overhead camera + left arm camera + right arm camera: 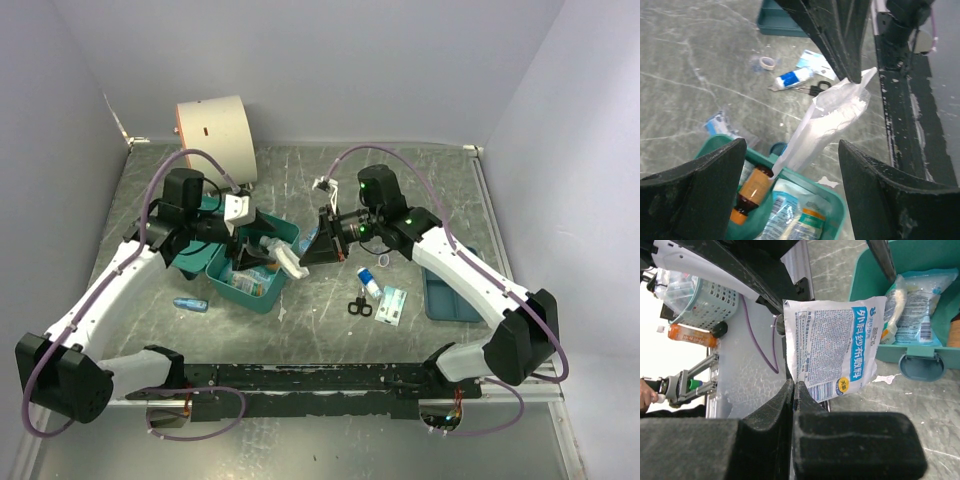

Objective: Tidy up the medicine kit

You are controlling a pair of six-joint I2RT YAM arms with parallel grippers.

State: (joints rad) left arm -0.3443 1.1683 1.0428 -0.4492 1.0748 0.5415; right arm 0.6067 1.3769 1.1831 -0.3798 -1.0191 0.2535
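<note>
The medicine kit point(262, 295) is a teal box lying open left of the table's middle. Inside it I see a brown bottle with an orange label point(752, 189) and some printed sachets point(790, 215). My right gripper point(312, 250) is shut on the edge of a white gauze packet point(832, 347), which hangs over the kit's right side. In the left wrist view the packet point(830, 120) slants down until its lower tip meets the bottle. My left gripper point(792, 150) stands open over the kit, its fingers on either side of the packet without touching it.
A cream drum point(215, 135) stands at the back left. A flat blue-teal tray point(450, 295) lies to the right. Scissors point(360, 305), a blue-and-white tube point(368, 277), a small packet point(392, 303) and a tape roll point(767, 62) lie right of the kit. A blue item point(190, 304) lies to its left.
</note>
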